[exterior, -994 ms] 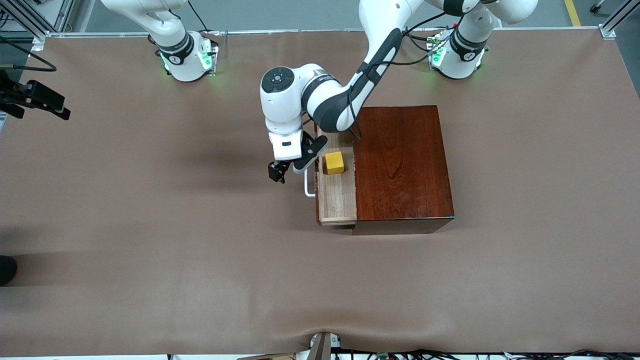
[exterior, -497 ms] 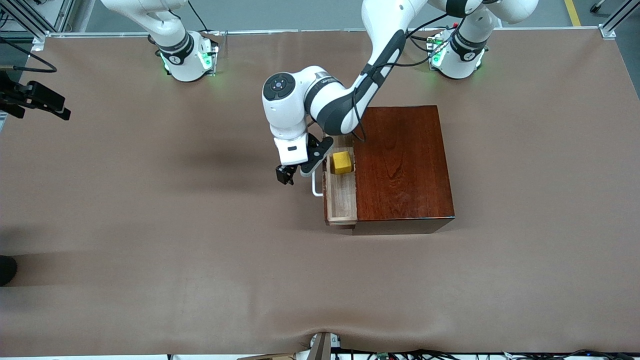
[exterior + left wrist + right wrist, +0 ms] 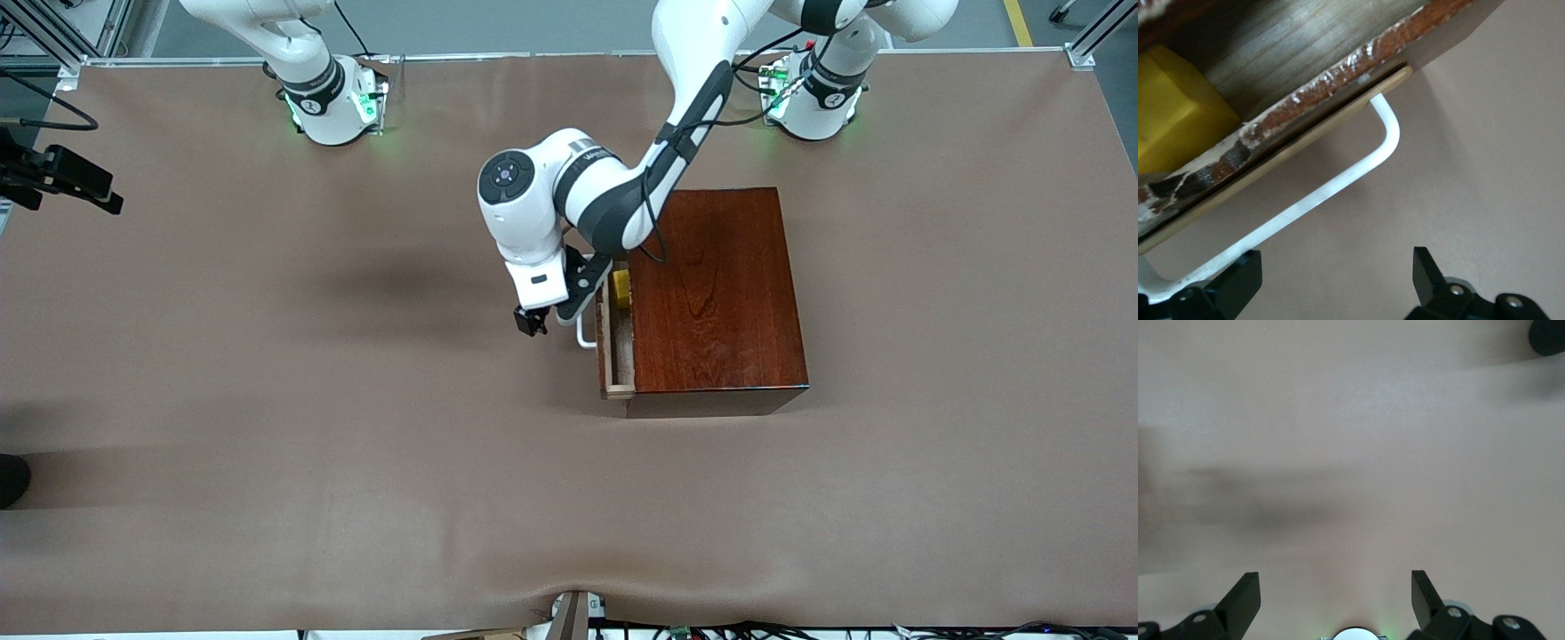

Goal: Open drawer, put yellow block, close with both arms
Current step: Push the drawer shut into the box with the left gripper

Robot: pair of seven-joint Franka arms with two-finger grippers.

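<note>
The dark mahogany box (image 3: 716,293) stands near the left arm's base. Its drawer (image 3: 615,360) sticks out only a narrow strip toward the right arm's end. The yellow block (image 3: 621,286) lies in the drawer, half hidden under the box's top; the left wrist view shows the block (image 3: 1171,120) inside the drawer front (image 3: 1305,107). My left gripper (image 3: 551,316) is open in front of the drawer, one finger (image 3: 1238,283) against the white handle (image 3: 1338,187), nothing held. My right gripper (image 3: 1336,600) is open over bare table, at the edge of the front view.
Brown cloth covers the table (image 3: 267,400). The right gripper's black fingers jut in at the right arm's end. The right arm's green-lit base (image 3: 331,102) and the left arm's base (image 3: 813,93) stand along the table's edge farthest from the front camera.
My left gripper has moved toward the box with a finger against the handle, and the drawer has slid most of the way in. The yellow block is now partly covered. The right arm waits.
</note>
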